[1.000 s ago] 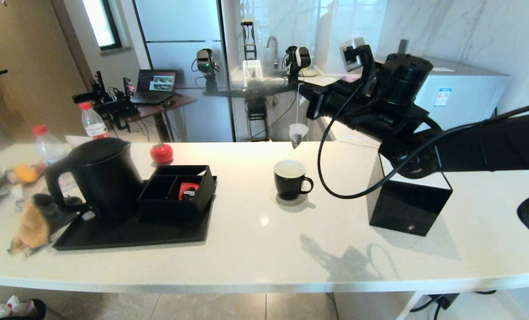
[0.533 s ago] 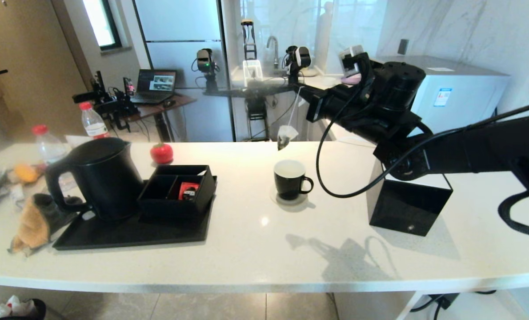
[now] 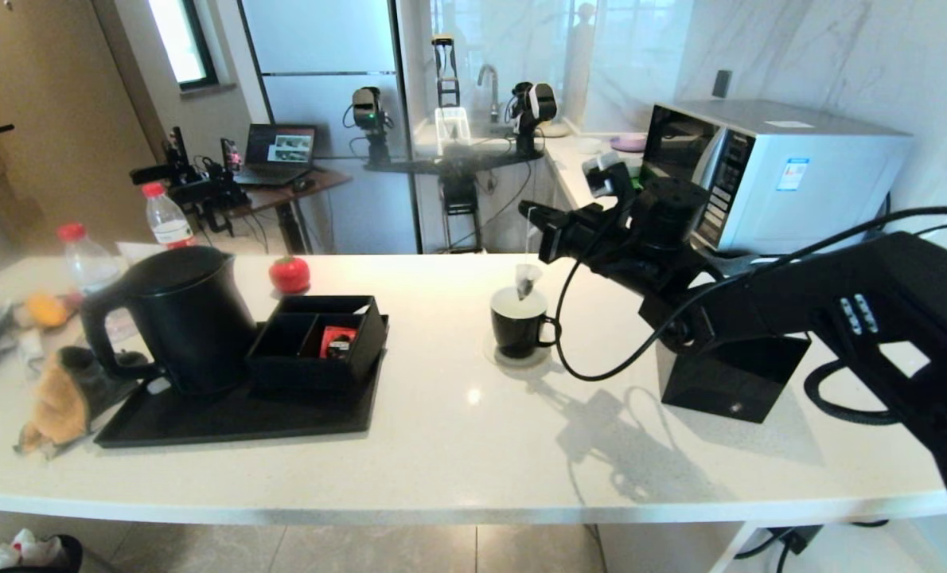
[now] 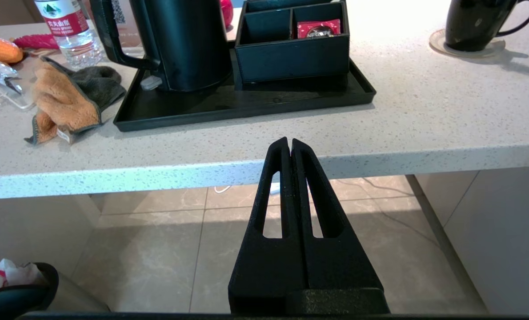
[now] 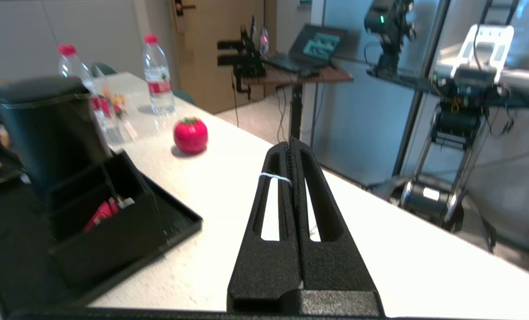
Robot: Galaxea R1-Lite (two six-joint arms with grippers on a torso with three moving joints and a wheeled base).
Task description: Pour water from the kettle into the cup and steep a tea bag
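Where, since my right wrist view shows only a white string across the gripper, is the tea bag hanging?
Observer: The tea bag dangles from the right gripper directly over the cup, its tip at the rim.
Operator: Is the cup on the tray?
Observer: No, it stands apart on a round coaster on the counter, handle toward the robot's right.
Operator: And the left gripper?
Observer: It is shut, parked in front of the counter's front edge.

Kitchen – microwave (image 3: 768, 171), countertop (image 3: 457, 430)
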